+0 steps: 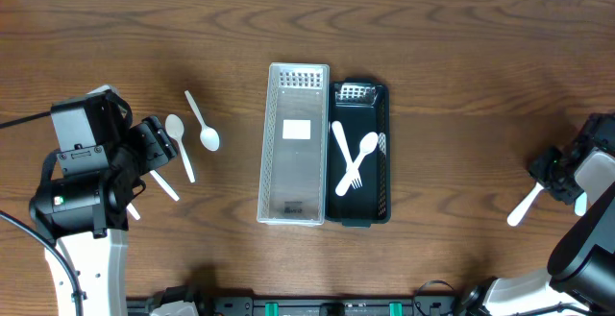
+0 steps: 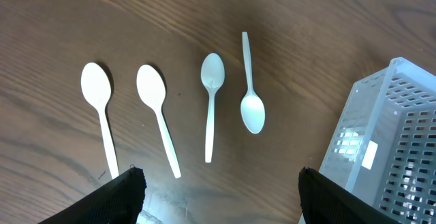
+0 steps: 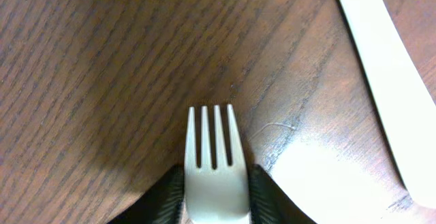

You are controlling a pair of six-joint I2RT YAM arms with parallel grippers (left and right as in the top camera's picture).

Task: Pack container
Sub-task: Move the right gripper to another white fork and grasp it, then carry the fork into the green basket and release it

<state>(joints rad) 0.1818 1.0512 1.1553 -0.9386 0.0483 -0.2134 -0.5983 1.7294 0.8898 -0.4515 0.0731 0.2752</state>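
Note:
The black container (image 1: 382, 114) sits mid-table and holds two crossed white utensils (image 1: 352, 162). A clear slotted container (image 1: 295, 143) lies against its left side and also shows in the left wrist view (image 2: 392, 135). My right gripper (image 1: 548, 170) at the far right is shut on a white plastic fork (image 3: 213, 176), tines pointing away over the wood. My left gripper (image 2: 219, 176) is open and empty, high over the table just short of several white spoons (image 2: 212, 94); in the overhead view it (image 1: 159, 151) sits beside those spoons (image 1: 177, 132).
A white utensil (image 1: 524, 206) lies on the table by my right gripper; its broad handle shows in the right wrist view (image 3: 381, 81). The table's front edge runs close behind both arms.

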